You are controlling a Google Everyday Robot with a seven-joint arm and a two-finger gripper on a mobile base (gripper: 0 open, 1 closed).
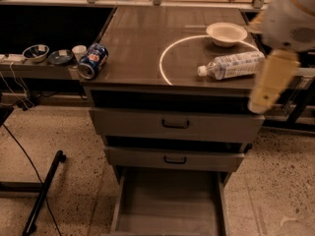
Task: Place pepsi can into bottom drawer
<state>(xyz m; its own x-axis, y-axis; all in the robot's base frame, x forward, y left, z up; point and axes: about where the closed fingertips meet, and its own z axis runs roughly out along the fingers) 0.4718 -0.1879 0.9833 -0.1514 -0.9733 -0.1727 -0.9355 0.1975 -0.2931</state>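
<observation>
One pepsi can (92, 60) lies on its side at the front-left corner of the cabinet top (142, 38), a silver end towards the edge. I judge it light, thin-walled and slick, apt to roll or dent; a hold across mid-barrel seems best. Whether it is full is hidden. The bottom drawer (167, 205) stands pulled out, its front cut off below. My gripper (271, 80) hangs at the cabinet's right side, near the water bottle (231, 65), well apart from the can; it is fully open.
</observation>
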